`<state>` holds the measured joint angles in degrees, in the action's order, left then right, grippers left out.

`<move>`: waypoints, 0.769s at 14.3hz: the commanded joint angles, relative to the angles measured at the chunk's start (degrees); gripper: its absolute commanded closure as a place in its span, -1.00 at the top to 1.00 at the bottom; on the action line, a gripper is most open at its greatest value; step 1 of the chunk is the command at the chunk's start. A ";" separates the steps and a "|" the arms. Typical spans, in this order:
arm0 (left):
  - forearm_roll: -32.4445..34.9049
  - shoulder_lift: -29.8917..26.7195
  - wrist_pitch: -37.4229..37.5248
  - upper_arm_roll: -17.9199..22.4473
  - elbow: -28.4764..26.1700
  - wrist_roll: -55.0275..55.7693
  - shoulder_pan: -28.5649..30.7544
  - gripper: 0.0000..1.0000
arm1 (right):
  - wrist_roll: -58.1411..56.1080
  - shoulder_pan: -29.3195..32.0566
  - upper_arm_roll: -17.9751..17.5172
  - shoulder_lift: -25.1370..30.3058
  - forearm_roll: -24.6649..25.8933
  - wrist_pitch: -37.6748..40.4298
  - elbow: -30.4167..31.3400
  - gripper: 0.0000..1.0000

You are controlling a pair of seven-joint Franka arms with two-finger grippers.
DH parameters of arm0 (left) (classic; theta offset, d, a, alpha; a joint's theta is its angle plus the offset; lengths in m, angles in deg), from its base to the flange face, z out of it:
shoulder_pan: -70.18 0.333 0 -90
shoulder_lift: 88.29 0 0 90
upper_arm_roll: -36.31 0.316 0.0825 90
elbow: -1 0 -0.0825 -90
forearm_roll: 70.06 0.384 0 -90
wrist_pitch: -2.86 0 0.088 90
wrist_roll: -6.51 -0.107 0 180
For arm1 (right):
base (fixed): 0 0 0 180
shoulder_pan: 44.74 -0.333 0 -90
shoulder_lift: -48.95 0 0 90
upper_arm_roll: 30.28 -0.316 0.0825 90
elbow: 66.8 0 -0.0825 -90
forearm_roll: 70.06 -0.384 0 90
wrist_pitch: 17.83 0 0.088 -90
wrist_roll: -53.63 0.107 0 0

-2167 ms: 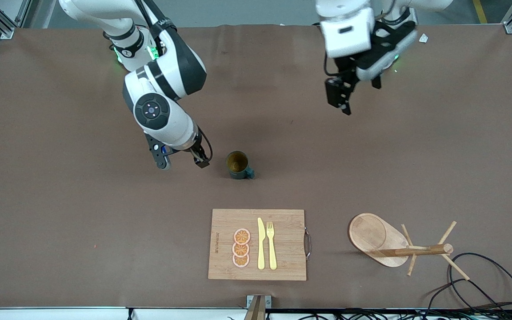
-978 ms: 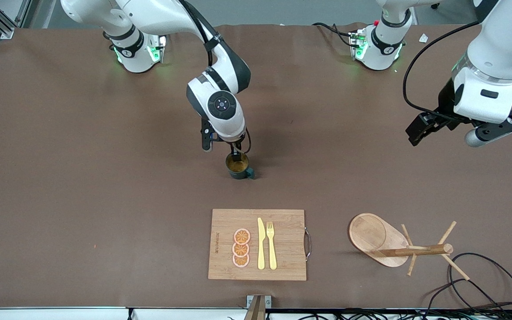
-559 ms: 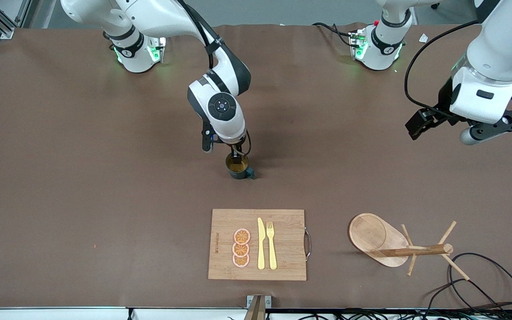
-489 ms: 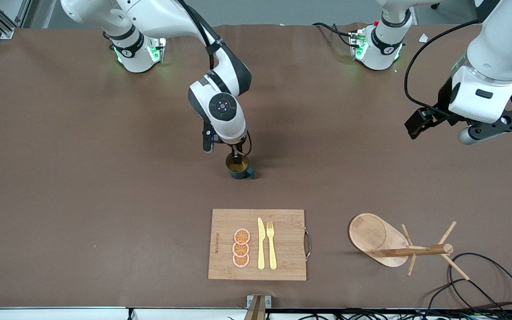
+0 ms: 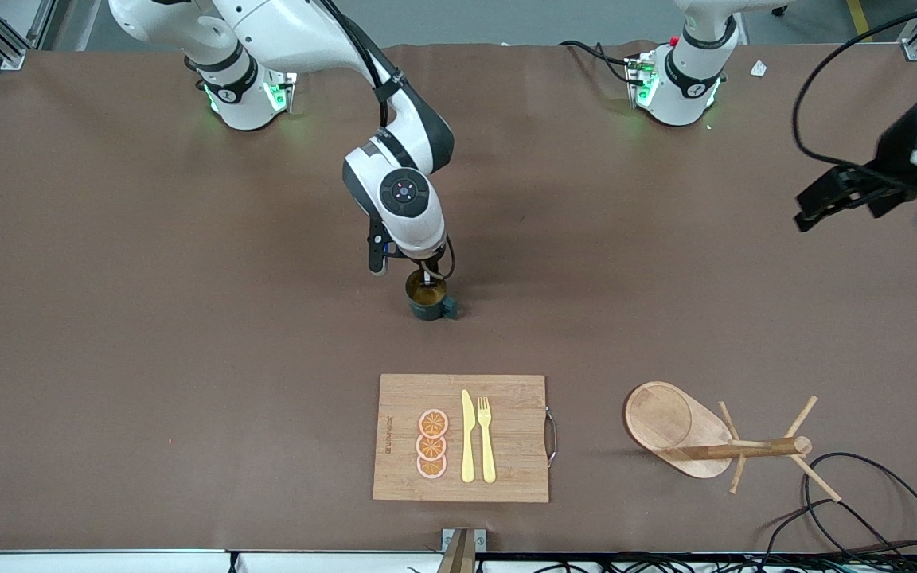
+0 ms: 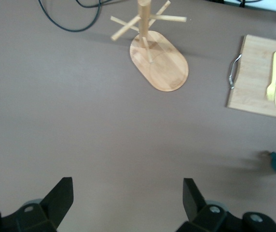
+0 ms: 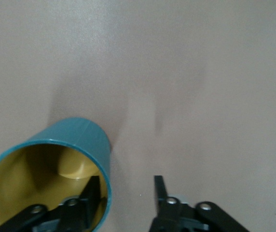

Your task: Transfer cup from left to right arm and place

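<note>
Straddling the rim of the teal cup (image 5: pixel 429 297), the right claw (image 5: pixel 425 277) has one finger inside the yellowish bowl and the other outside the wall, the jaws still about half open and closing around that wall, with a gap showing on the outer side in the right wrist view, so the grip does not look seated. The cup (image 7: pixel 51 169) stands upright on the brown bench (image 5: pixel 148 318) near its middle, farther from the front camera than the wooden cutting board (image 5: pixel 462 438), its small handle turned toward the left arm's end. The left claw (image 6: pixel 128 205) hangs with its fingers spread wide and nothing between them, high over the left arm's end of the bench, drawing away from the cup; its wrist view looks down on the wooden peg rack (image 6: pixel 155 53), which sits on the bench beside the board. The risk from here is a thin pinch on a single wall: if the fingers close off-centre or lift before they bite, the cup could tilt, spin about the pinch line or slip free and roll. A skewed hold would also leave little clear wall or handle for any exchange between the arms, and a drop could knock the knife (image 5: pixel 467 436) and fork (image 5: pixel 486 438) on the board.
</note>
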<state>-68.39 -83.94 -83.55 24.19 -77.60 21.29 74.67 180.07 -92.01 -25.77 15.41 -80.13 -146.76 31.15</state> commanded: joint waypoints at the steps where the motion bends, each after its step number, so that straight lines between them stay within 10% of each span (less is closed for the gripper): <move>1: -0.26 -2.41 0.09 2.19 -1.91 -5.80 -1.76 1.00 | 0.66 -0.54 0.42 -0.21 -0.92 -0.09 -0.48 -0.99; 11: -0.35 -5.41 0.27 4.65 -5.96 -15.40 -1.76 1.00 | -14.16 2.26 0.42 3.04 -0.83 3.85 0.13 -1.00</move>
<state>-68.39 -86.67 -83.37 28.57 -80.91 6.29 73.45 171.79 -91.42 -25.04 15.82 -80.12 -145.11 30.26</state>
